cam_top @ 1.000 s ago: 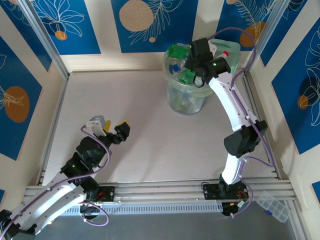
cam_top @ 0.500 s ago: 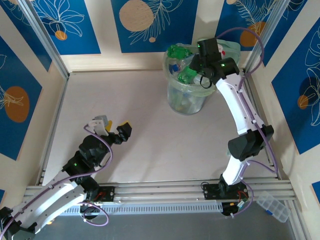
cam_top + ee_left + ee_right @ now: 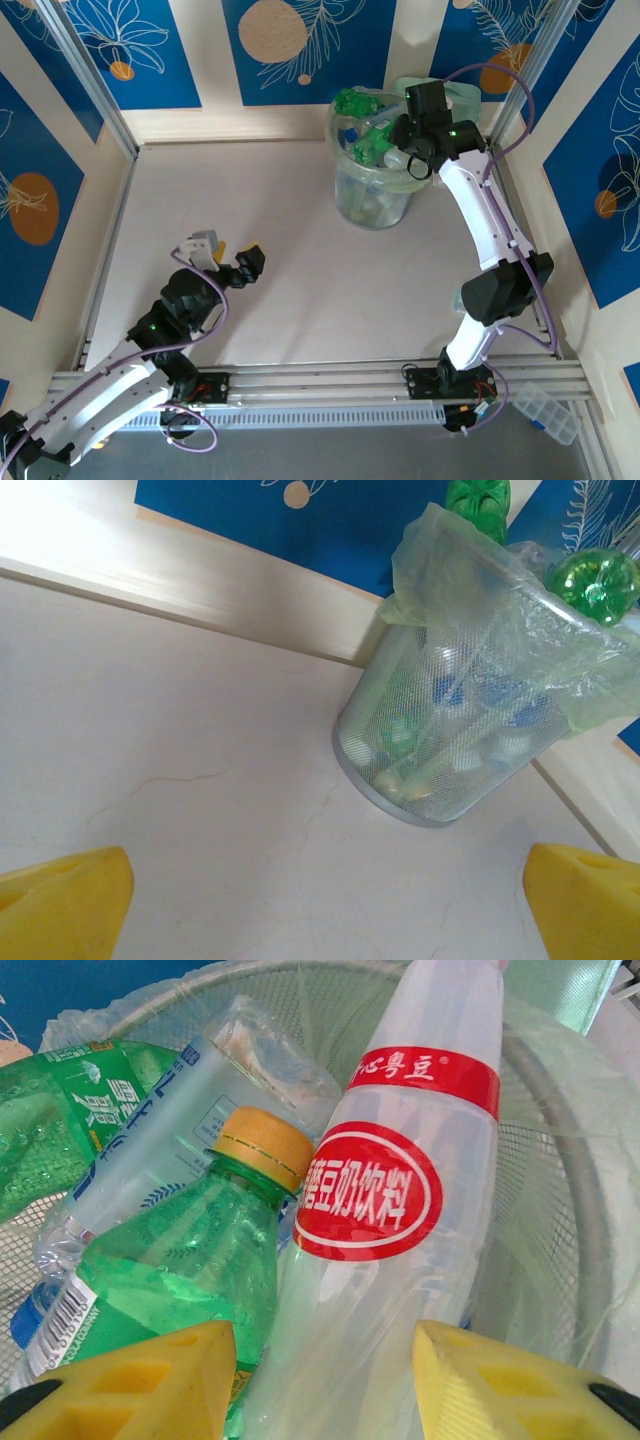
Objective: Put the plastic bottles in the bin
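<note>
Plastic bottles (image 3: 400, 1190) just beyond right gripper (image 3: 325, 1380), inside bin (image 3: 572, 1210)

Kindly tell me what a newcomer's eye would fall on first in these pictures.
Probably the bin at the table's far right, crammed with bottles, green ones poking above its rim. The right gripper at its mouth, yellow fingers flanking a white bottle with a red label. The left gripper hangs open, near left.

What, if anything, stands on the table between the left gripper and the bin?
Nothing visible does. Bare table lies between the open left gripper and the bin, which stands farther back and to its right, heaped with bottles.
</note>
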